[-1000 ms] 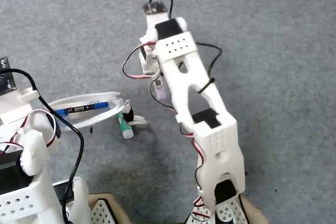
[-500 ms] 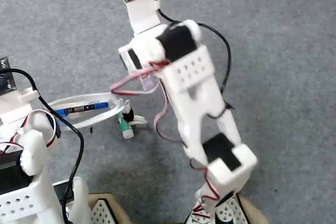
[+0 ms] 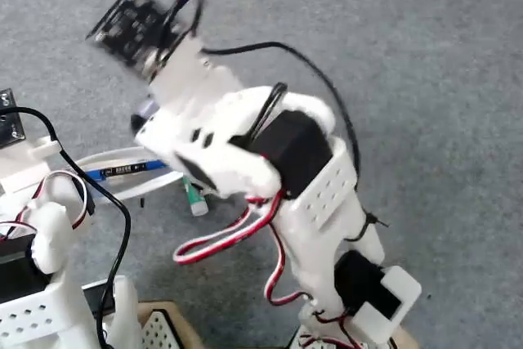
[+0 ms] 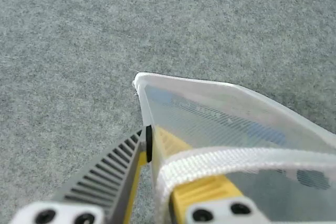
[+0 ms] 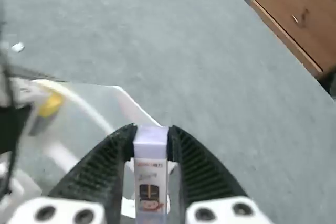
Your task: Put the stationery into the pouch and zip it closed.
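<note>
A white mesh pouch lies open-mouthed at the left of the grey table, with a blue pen inside it. My left gripper is shut on the pouch at its corner, beside the zip tape. My right gripper is shut on a small white-and-lavender eraser and hangs just above the pouch's rim. In the high view the right gripper sits above the pouch's far edge. A green marker lies on the table against the pouch's right end, partly under the right arm.
The right arm's body leans over the table's middle and hides part of it. A black cable crosses the pouch from the left arm. A wooden cabinet stands beyond the table's far edge.
The right arm has swung left and higher with the eraser, from behind the marker to above the pouch. The left arm, pouch, pen and marker have stayed put.
</note>
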Tool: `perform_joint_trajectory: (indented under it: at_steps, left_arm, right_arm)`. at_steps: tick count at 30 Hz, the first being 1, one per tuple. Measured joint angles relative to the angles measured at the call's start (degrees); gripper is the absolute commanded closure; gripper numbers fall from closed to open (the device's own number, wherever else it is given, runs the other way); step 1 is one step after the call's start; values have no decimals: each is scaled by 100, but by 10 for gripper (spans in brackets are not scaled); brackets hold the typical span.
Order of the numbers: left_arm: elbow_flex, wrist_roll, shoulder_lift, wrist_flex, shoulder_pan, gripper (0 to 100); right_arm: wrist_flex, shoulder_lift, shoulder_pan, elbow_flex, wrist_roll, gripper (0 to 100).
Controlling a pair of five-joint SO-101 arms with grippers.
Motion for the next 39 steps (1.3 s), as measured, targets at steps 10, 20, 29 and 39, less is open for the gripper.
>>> perform_joint_trajectory:
  at_steps: [10, 20, 29, 39]
  left_arm:
    - [0, 0, 0, 0, 0, 971]
    - [0, 0, 0, 0, 0, 971]
    - [0, 0, 0, 0, 0, 971]
    - [-18, -9, 9, 18, 0, 971]
  right_arm:
    - [308, 0, -967, 0, 686, 986]
    - [378, 0, -1046, 0, 1292, 986]
    - [378, 0, -1037, 1002, 2277, 986]
    - [281, -62, -1037, 1178, 2479, 986]
